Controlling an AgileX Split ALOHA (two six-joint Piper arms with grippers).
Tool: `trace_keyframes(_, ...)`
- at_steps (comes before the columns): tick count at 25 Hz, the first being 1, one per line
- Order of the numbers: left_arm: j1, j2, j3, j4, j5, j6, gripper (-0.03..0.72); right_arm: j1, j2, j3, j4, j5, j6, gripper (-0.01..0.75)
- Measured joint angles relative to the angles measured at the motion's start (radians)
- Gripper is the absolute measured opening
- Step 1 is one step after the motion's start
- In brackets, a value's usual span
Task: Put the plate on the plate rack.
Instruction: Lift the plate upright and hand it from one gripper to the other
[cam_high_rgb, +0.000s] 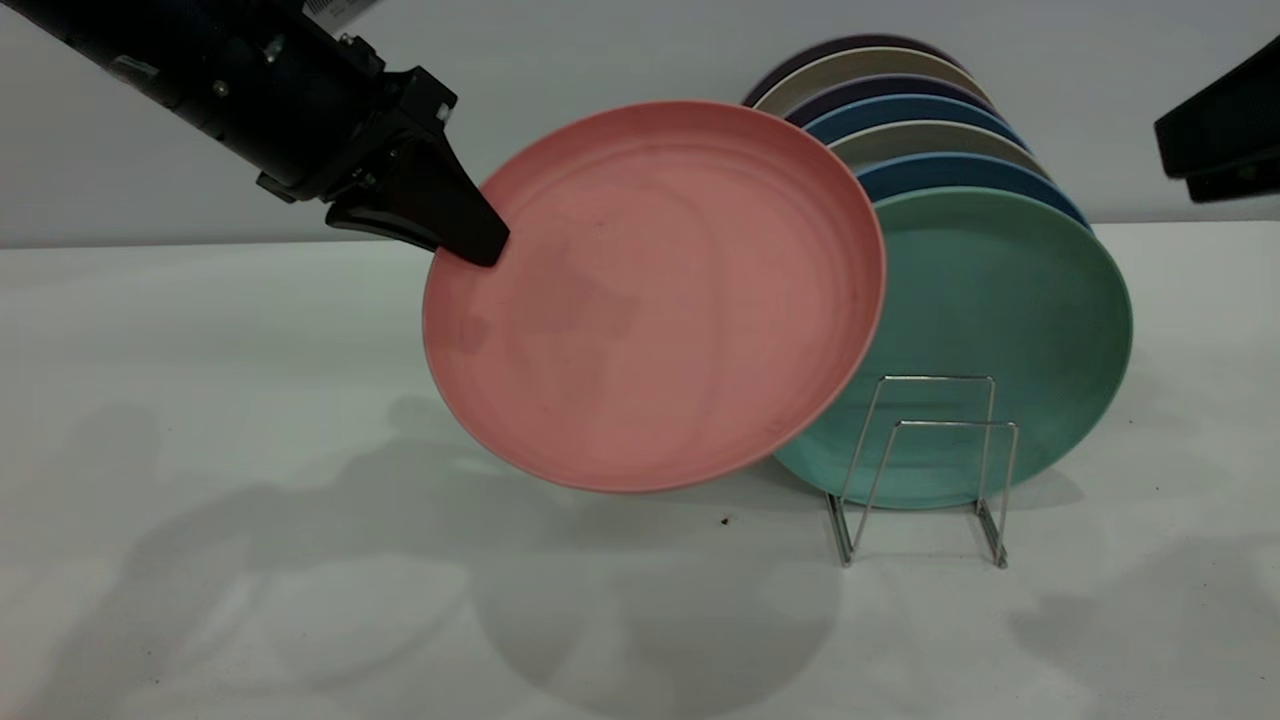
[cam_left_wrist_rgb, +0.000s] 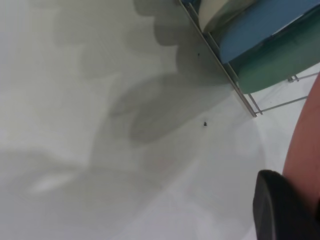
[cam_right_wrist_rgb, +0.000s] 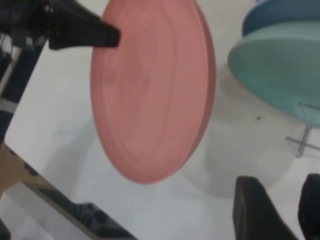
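Note:
The salmon-pink plate (cam_high_rgb: 655, 300) hangs tilted in the air above the table, its face toward the exterior camera. Its right edge overlaps the front of the mint-green plate (cam_high_rgb: 1000, 330). My left gripper (cam_high_rgb: 470, 240) is shut on the plate's upper left rim; in the left wrist view one black finger (cam_left_wrist_rgb: 280, 210) presses the pink rim (cam_left_wrist_rgb: 306, 145). The silver wire plate rack (cam_high_rgb: 925, 470) stands at the right, its two front loops free. My right gripper (cam_high_rgb: 1215, 140) hovers at the upper right, open and empty (cam_right_wrist_rgb: 290, 210); its view shows the plate (cam_right_wrist_rgb: 150, 90).
Several upright plates fill the rack behind the mint-green one, among them blue ones (cam_high_rgb: 960, 170). A small dark speck (cam_high_rgb: 724, 520) lies on the white table (cam_high_rgb: 250, 450) under the pink plate. The table's edge shows in the right wrist view (cam_right_wrist_rgb: 35, 165).

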Motion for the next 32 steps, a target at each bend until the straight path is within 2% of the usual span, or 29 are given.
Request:
trace_keyframes(13, -0.037, 0.000, 0.000, -0.033, 0.013, 0.001, 0.018, 0.014, 0.000, 0.015, -0.014, 0.023, 0.013, 0.244)
trace_keyframes(22, -0.088, 0.000, 0.000, -0.043, 0.015, 0.001, 0.018, 0.163, 0.053, 0.015, -0.009, -0.047, 0.013, 0.372)
trace_keyframes(26, -0.097, 0.000, 0.000, -0.046, 0.013, 0.001, 0.018, 0.205, 0.082, 0.015, 0.019, -0.093, 0.002, 0.379)
trace_keyframes(32, -0.097, 0.000, 0.000, -0.057, 0.013, 0.001, 0.018, 0.207, 0.102, 0.015, 0.047, -0.136, -0.019, 0.379)
